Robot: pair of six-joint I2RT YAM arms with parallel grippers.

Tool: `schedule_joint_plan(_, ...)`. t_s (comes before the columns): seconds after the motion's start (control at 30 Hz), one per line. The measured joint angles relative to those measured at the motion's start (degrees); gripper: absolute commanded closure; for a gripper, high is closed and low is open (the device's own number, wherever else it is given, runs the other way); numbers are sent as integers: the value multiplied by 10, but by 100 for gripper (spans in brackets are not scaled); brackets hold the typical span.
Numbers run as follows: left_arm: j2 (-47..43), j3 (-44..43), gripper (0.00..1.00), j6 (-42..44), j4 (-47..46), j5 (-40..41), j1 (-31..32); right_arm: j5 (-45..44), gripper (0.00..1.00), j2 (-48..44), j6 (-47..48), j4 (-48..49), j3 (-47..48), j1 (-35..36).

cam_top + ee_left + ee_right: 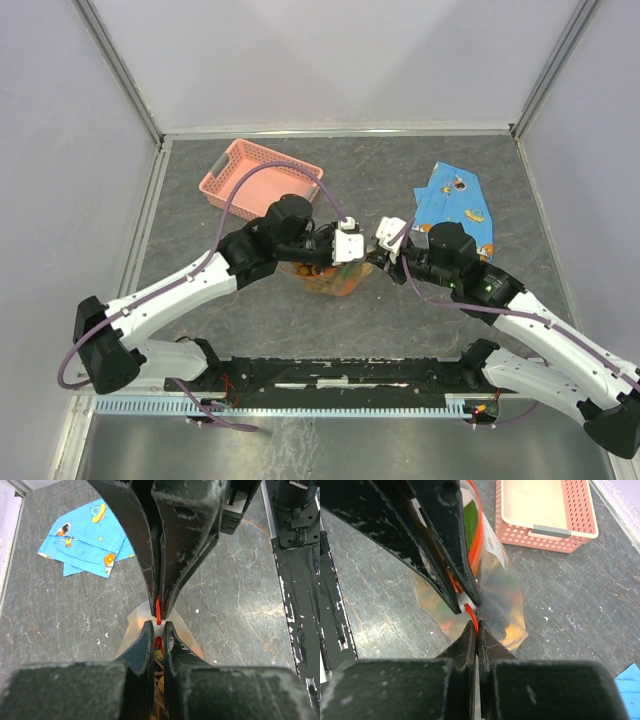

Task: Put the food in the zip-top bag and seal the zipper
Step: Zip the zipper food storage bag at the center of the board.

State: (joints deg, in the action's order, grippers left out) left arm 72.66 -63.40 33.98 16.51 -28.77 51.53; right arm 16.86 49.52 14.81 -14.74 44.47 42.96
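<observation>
red zipper [158,611] pinched by left pincer [159,627] and right pincer [476,628]; food [335,281] blurred inside bag [511,592], mostly hidden.

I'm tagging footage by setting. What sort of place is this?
Probably a lab robot test cell, not a home: plain panel walls in a metal frame enclose a grey tabletop, with a mounting rail at its near edge.
</observation>
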Motion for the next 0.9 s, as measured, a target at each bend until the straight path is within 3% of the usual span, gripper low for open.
schedule_joint_plan(0.9,-115,51,97,-27,84,124,-1,-59,98,-41,-15,-72,8,-50)
